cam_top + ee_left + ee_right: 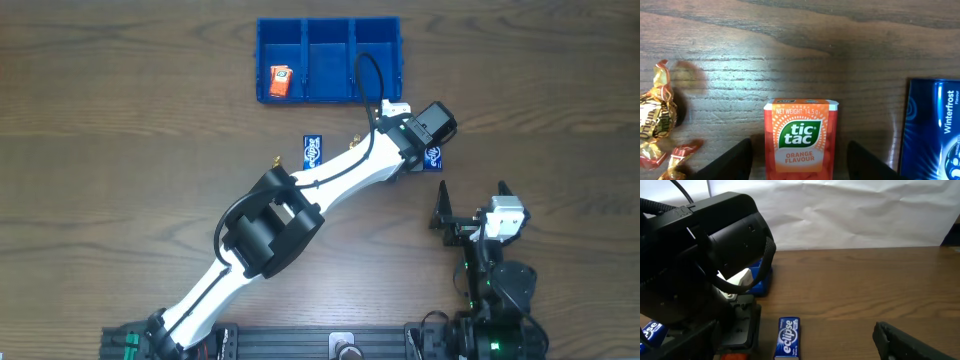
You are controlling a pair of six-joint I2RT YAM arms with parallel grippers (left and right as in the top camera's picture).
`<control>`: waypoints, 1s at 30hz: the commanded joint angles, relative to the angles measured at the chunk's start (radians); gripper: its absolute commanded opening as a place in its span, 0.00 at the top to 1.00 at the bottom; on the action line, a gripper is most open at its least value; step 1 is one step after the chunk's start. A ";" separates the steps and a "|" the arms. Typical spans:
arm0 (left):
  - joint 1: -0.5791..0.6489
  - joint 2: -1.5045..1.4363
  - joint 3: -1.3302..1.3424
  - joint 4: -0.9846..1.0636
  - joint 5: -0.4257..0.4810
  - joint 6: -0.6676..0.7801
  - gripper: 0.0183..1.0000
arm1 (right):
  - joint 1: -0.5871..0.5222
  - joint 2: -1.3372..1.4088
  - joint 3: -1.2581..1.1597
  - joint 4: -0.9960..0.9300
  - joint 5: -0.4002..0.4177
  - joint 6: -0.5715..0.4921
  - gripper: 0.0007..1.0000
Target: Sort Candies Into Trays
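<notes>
Orange candy box (801,130) lies flat on the wooden table (120,120), label up, not yet in a tray. Left gripper (800,150) is over it with its fingers spread wide, one on each side of the box. A gap of bare wood shows on both sides, so there is no grip on it.

Gold-wrapped candy (657,125) lies near the box on one side. Blue mint pack (935,130) lies near it on the other side. Neither touches the box.

Left arm (300,205) reaches diagonally from its base across the middle of the table, wrist just below the blue tray (329,65).

Tray has three compartments in a row. A second orange box (281,82) sits in the leftmost compartment.

Another blue pack (313,152) lies on the wood below the tray, well apart from the left gripper.

Right gripper (472,200) is near its own base, to the right of the left gripper, fingers parted and holding nothing.
</notes>
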 commanded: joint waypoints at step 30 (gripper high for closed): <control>0.365 -0.457 0.005 -0.020 -0.124 0.410 0.70 | -0.001 -0.005 -0.004 -0.003 -0.006 0.010 0.00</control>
